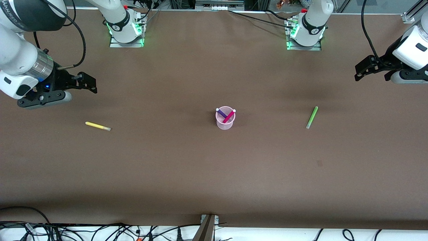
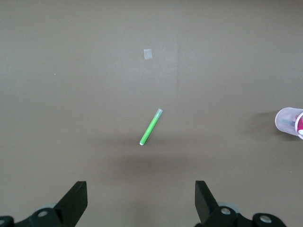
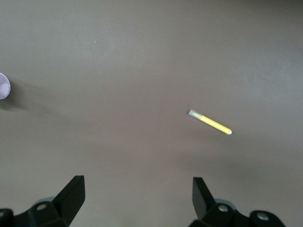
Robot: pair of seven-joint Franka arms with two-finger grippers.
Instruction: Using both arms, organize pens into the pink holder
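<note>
1. Front view: pink holder (image 1: 225,117) mid-table, holding purple pen (image 1: 221,113) and magenta pen (image 1: 229,116)
2. Left wrist view: left gripper (image 2: 141,201) spread wide, empty, above green pen (image 2: 151,126) lying flat
3. Right wrist view: right gripper (image 3: 138,198) spread wide, empty, above yellow pen (image 3: 210,122) lying flat

White arms (image 1: 20,57) with black joint bands, cables, green-lit bases (image 1: 127,33).

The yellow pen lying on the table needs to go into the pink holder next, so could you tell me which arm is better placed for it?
The right arm. Its open tool hangs at the yellow pen's end of the table; the left tool is by the green pen.
</note>
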